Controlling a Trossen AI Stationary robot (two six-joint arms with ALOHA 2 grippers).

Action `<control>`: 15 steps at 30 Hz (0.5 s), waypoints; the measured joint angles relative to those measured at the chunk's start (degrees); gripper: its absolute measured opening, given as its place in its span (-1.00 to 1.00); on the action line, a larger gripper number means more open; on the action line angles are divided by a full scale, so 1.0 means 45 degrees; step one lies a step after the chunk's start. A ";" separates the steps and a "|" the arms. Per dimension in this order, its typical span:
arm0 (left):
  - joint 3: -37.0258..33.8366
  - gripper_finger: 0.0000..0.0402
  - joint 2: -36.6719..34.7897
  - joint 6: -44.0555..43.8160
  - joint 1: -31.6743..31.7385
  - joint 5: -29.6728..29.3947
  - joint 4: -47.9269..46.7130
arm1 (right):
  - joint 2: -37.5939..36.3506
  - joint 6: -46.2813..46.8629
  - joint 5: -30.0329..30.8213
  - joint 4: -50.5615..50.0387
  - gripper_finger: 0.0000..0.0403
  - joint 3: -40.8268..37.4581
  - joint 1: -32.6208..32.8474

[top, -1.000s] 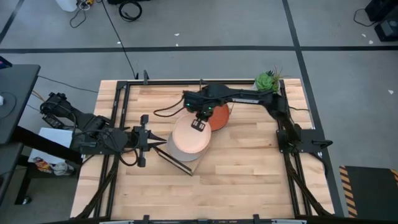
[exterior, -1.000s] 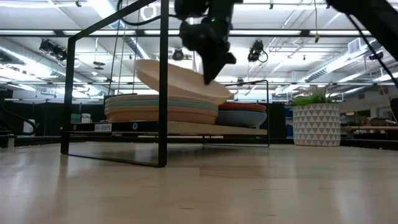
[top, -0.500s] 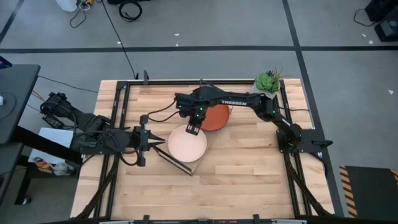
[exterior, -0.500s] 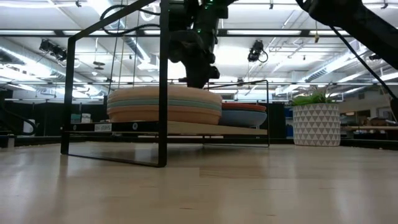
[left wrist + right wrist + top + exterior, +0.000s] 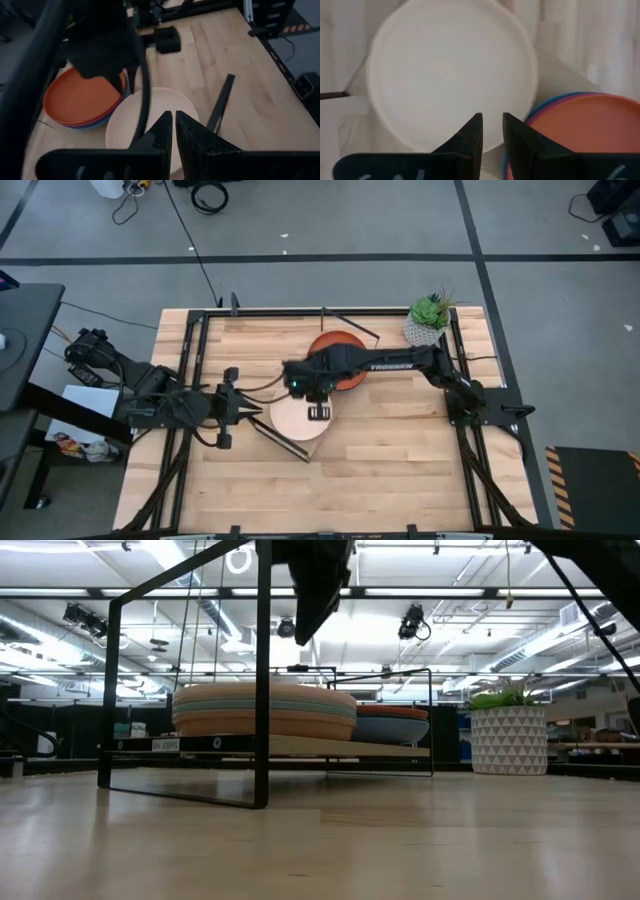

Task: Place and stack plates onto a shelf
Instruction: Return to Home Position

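Observation:
The cream plate [image 5: 450, 70] lies flat on top of the tall stack of plates [image 5: 265, 710] at the left end of the shelf [image 5: 340, 747]. A lower stack topped by an orange plate [image 5: 580, 130] sits at the shelf's other end, with blue and pink rims showing under it. My right gripper [image 5: 492, 125] hangs open above the cream plate [image 5: 295, 420], clear of it. My left gripper [image 5: 262, 406] is shut and waits just left of the shelf, pointing at the tall stack.
A potted plant in a white patterned pot [image 5: 430, 315] stands at the table's far right corner. The shelf's black wire end frame [image 5: 262, 670] rises at its near end. Bare slatted tabletop [image 5: 400, 450] lies to the near right of the shelf.
My right gripper carried the cream plate, tilted, toward the table's near left and over the tall stack. The plate now lies flat on that stack. The gripper then moved on toward the near edge and rose clear of it.

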 joint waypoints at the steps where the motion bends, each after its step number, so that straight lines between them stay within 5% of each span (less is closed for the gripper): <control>1: -0.0105 -0.86 -0.0021 0.0074 -0.0045 0.0088 0.0017 | 0.0000 0.0053 0.0119 -0.0013 -0.60 -0.0009 0.0146; 8: -0.2652 -0.95 -0.1154 0.1010 -0.0273 0.0591 0.2359 | 0.0000 0.0631 0.0689 0.0040 -0.60 -0.0378 0.0903; 15: -0.5284 -0.97 -0.4106 0.1015 -0.0182 0.0573 0.4371 | -0.0136 0.0995 0.1785 0.0661 -0.60 -0.1783 0.1552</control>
